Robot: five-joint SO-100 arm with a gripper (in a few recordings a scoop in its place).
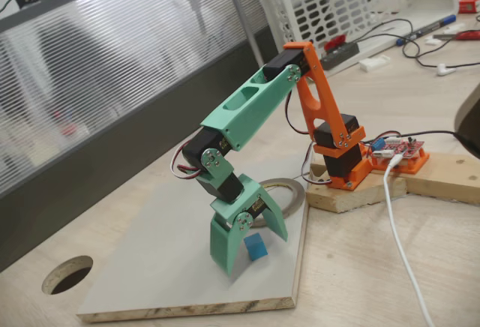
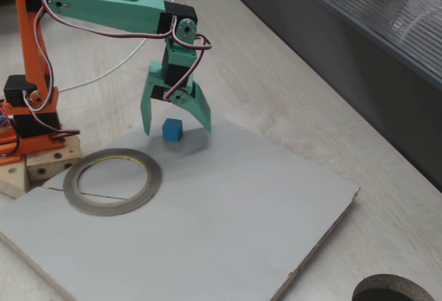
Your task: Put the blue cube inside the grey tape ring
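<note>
End effector: green, fingers spread apart [image 1: 251, 252] [image 2: 176, 123], pointing down over the grey board [image 1: 150, 267] [image 2: 228, 211], tips straddling the cube.
Blue cube: resting on the board [image 1: 255, 247] [image 2: 172, 130] between the two fingers; whether either touches it cannot be told.
Grey tape ring: flat on the board [image 1: 289, 192] [image 2: 112, 181], near the arm's orange base [image 1: 341, 166] [image 2: 31, 118], cube outside it.
Counter: light wood [image 1: 360, 267] [image 2: 276, 87], round hole near its edge [image 1: 67, 274] [image 2: 394, 290].

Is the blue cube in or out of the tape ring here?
Out. The blue cube sits on the board between the open gripper fingers, apart from the grey tape ring.
</note>
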